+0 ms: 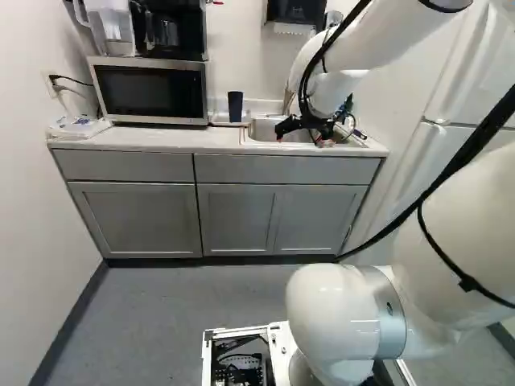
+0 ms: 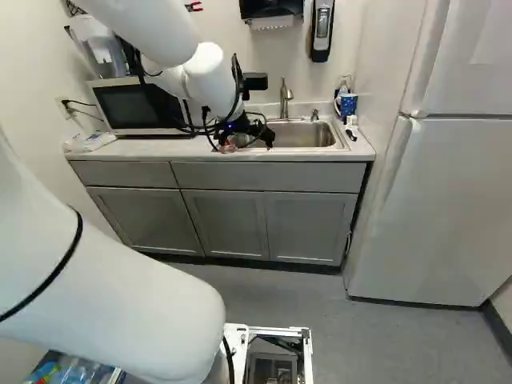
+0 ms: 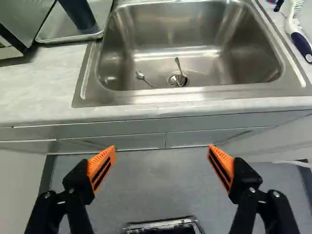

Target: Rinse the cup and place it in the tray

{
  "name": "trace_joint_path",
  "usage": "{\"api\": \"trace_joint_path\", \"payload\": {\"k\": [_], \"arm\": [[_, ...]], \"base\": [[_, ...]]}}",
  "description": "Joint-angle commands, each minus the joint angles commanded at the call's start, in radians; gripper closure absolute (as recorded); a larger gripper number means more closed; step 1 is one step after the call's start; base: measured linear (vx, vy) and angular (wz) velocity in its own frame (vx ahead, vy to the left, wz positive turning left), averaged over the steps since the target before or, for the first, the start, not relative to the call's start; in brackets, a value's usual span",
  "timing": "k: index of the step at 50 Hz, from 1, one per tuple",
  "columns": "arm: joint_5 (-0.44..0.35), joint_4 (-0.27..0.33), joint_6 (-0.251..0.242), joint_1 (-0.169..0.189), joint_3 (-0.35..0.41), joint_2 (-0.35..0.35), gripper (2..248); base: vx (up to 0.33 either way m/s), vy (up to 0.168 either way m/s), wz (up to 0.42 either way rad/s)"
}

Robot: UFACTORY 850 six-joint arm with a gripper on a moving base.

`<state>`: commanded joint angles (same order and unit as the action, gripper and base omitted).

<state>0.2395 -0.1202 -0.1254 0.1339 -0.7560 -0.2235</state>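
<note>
My gripper (image 1: pixel 300 137) hangs by the front edge of the sink (image 2: pixel 300 134), high up near counter level. In the wrist view the gripper (image 3: pixel 162 150) is wide open with nothing between its orange pads. A dark blue cup (image 1: pixel 235 106) stands on the shallow tray (image 3: pixel 100 35) between microwave and sink; the wrist view shows the lower part of this cup (image 3: pixel 79 14), ahead of the gripper and off to one side. The cup and gripper are well apart. My arm hides this cup in the right base view.
Two spoons (image 3: pixel 141 76) lie in the basin by the drain. The faucet (image 2: pixel 286 98) rises behind it. A patterned blue mug (image 2: pixel 348 104) and a brush (image 3: pixel 298 38) are on the sink's other side. The microwave (image 1: pixel 151 90), cabinets below the counter (image 1: pixel 157 215) and fridge (image 2: pixel 440 200) flank the space.
</note>
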Motion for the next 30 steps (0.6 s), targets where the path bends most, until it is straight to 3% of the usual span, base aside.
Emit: {"api": "trace_joint_path", "payload": {"k": [30], "arm": [[-0.296,0.032,0.033,-0.036,0.178,-0.015,3]], "base": [[0.0,0.0,0.0]]}}
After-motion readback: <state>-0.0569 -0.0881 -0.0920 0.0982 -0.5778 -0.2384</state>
